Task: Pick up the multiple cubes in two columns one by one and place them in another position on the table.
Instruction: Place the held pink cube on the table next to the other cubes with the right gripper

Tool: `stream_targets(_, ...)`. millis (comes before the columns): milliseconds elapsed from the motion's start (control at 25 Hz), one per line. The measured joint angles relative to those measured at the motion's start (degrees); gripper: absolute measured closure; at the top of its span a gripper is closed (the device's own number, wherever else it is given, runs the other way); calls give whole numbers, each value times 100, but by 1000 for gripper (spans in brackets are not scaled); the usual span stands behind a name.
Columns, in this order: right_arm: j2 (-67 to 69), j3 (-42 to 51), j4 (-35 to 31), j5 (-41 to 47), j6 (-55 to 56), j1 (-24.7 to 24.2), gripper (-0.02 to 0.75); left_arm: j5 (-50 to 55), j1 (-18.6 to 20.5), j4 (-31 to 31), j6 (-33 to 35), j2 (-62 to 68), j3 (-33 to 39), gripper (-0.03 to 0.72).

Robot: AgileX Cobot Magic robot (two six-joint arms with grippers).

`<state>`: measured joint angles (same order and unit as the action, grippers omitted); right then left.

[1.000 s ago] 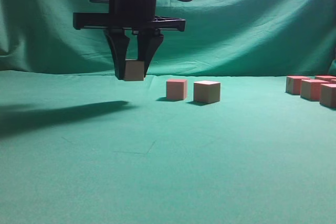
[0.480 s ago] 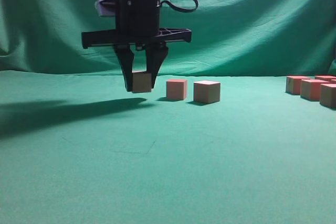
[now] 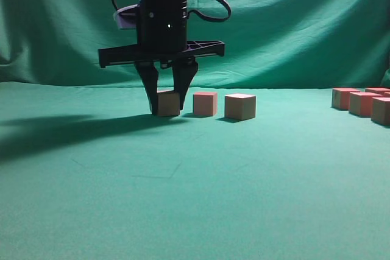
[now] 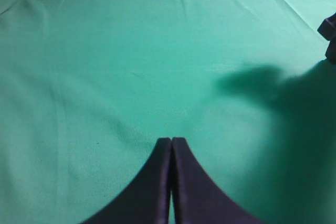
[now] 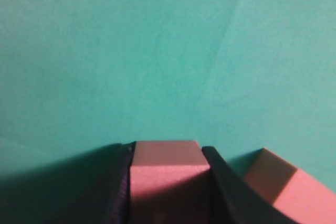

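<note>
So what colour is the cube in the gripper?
The cube looks reddish-pink, held in the right gripper. The right wrist view shows it best.

The room is dim and everything takes a green cast. A long soft shadow (image 3: 73, 129) stretches left across the table (image 3: 195, 199), so light comes from the right. The right wrist view is grainy and blurred up close.

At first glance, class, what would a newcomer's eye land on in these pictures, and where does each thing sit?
First the black right end effector, dropping from above left of centre and clamped on a tan cube at the green table. Just right of it stand two more cubes, a reddish one and a tan one, forming a row. At the far right edge sits a cluster of reddish cubes.
</note>
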<state>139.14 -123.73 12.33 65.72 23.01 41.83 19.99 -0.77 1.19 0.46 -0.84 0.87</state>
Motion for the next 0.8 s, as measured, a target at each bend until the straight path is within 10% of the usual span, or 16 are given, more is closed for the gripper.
stream_targets(480,0,0,10,0,134,23,475,0,0,0,0,0,0,688)
stream_targets(800,0,0,10,-41,134,33,325,0,0,0,0,0,0,688)
